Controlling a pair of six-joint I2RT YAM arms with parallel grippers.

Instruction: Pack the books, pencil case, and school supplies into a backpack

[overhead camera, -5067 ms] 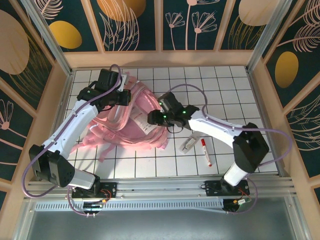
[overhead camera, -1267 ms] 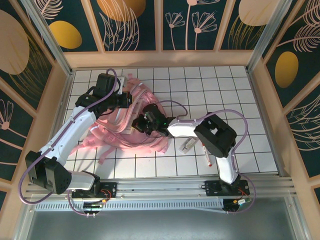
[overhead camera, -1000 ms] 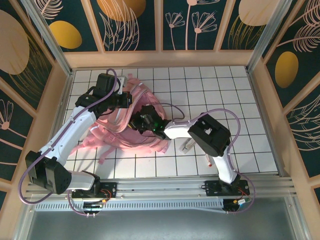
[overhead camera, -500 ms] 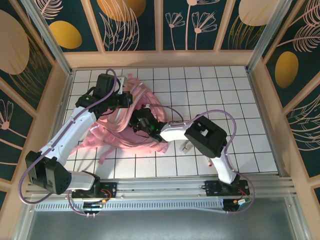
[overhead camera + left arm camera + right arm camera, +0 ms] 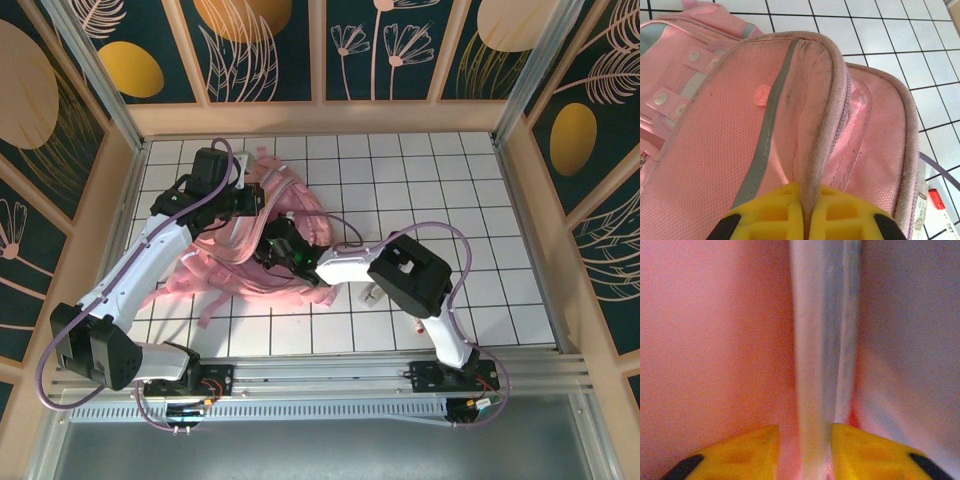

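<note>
The pink backpack (image 5: pixel 215 262) lies left of centre on the tiled table. My left gripper (image 5: pixel 254 200) is shut on the backpack's raised grey-pink zip rim (image 5: pixel 816 150), and in the left wrist view its yellow fingers (image 5: pixel 775 210) pinch that rim. My right gripper (image 5: pixel 270 250) reaches into the bag's mouth. In the right wrist view its jaws stand apart around a blurred pale strip (image 5: pixel 822 340), with pink fabric (image 5: pixel 715 340) on the left and a small gap at the left finger. I cannot tell what the strip is. The books and pencil case are hidden.
A white flat item (image 5: pixel 372 294) lies on the tiles right of the backpack, partly under the right arm. A red marker cap (image 5: pixel 936 198) shows beside it. Wooden walls close in the table (image 5: pixel 450 180) on three sides.
The right gripper has pushed further left into the backpack's mouth, and its jaws are less wide open. The left gripper holds the rim as before.
</note>
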